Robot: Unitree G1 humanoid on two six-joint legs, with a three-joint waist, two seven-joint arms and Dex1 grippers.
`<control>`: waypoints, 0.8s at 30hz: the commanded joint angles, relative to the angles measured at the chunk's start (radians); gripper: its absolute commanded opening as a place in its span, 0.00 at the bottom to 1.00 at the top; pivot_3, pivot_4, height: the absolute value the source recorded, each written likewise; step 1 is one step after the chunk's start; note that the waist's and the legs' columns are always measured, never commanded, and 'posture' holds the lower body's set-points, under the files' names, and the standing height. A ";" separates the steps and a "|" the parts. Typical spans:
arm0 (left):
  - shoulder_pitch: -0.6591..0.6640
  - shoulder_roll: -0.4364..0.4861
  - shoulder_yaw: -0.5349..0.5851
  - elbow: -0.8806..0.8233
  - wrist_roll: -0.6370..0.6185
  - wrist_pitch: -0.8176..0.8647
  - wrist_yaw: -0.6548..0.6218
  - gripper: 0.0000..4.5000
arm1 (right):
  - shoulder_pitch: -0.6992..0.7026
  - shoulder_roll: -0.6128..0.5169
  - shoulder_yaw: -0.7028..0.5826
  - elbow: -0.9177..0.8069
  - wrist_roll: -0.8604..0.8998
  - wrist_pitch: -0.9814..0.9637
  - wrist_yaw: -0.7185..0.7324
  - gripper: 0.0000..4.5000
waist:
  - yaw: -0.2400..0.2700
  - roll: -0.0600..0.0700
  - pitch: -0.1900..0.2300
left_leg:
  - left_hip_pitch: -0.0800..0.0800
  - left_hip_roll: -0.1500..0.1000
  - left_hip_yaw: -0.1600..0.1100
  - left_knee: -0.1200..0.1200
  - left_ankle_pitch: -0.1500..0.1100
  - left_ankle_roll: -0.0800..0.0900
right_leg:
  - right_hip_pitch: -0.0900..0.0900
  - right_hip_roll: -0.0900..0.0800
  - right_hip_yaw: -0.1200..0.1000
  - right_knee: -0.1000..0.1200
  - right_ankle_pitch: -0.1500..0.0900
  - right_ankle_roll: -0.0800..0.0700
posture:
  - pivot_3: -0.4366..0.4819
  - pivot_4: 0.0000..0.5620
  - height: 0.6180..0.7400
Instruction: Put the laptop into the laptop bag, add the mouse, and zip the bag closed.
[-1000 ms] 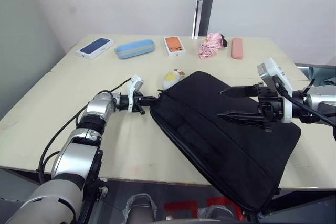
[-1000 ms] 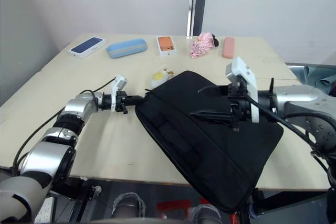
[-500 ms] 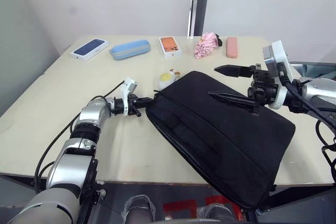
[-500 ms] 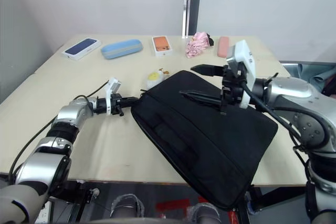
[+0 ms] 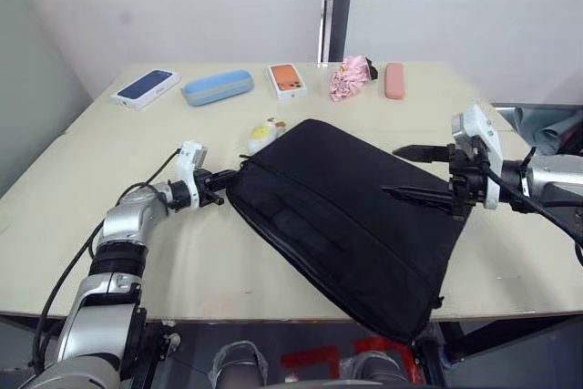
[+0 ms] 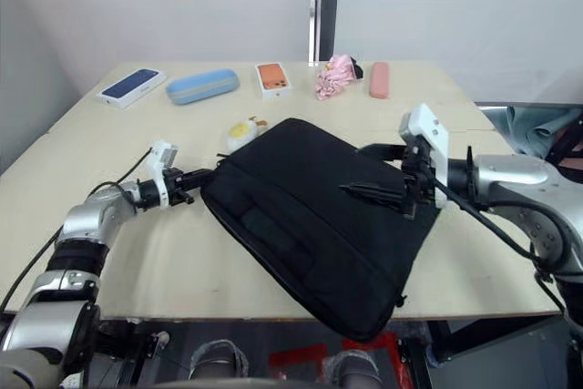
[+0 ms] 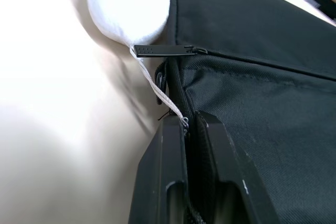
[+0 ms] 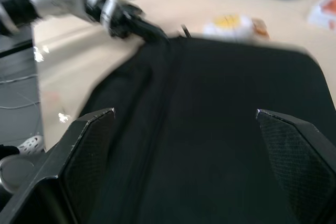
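Left hand clenched on bag corner zip edge; right hand released above bag. Judgement: pull along zip line, right moving open above bag.

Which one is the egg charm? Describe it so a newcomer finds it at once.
Start at the big black laptop bag lying across the middle of the beige table. Go to the bag's corner on the robot's left, where the left gripper is. The egg charm lies just beyond that corner: a small white lump with a yellow top and orange bits, much smaller than the phones and cases in the far row.
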 commanded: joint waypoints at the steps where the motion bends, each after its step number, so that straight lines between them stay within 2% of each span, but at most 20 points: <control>1: 0.054 0.074 0.090 -0.047 0.000 -0.023 0.073 0.00 | 0.073 -0.039 -0.036 0.040 -0.046 -0.018 0.049 1.00 | -0.005 0.000 0.000 | 0.000 0.000 0.000 -0.001 0.000 0.000 | 0.000 0.000 0.000 -0.002 0.000 0.000 | 0.48 0.27 1.00; 8: 0.177 0.105 0.132 -0.154 -0.043 0.016 0.085 0.00 | 0.241 -0.074 -0.053 0.057 -0.069 0.019 0.100 1.00 | 0.004 0.000 0.000 | 0.000 0.000 0.001 -0.003 0.000 0.000 | -0.001 0.000 0.000 -0.003 0.000 0.000 | 0.48 0.27 1.00; 12: 0.204 0.090 0.126 -0.206 -0.058 0.030 0.107 0.00 | 0.296 -0.043 -0.034 0.017 0.013 0.156 0.063 1.00 | 0.007 0.000 0.000 | 0.001 0.000 0.001 -0.003 0.000 0.001 | 0.001 0.000 -0.001 -0.004 0.000 0.000 | 0.48 0.27 1.00; 17: 0.217 0.085 0.110 -0.237 -0.065 0.041 0.109 0.00 | 0.260 0.074 -0.012 0.008 0.103 0.330 -0.084 1.00 | 0.005 0.000 0.000 | 0.002 0.000 0.000 -0.003 0.000 0.001 | 0.002 0.000 0.000 -0.003 0.000 0.000 | 0.48 0.27 1.00; 24: 0.227 0.097 0.101 -0.252 -0.061 0.047 0.104 0.00 | 0.114 0.290 -0.062 0.054 0.262 0.525 -0.307 1.00 | 0.005 0.000 0.000 | 0.002 -0.001 0.000 -0.004 0.000 0.000 | 0.002 0.000 -0.001 -0.004 0.000 0.000 | 0.48 0.27 1.00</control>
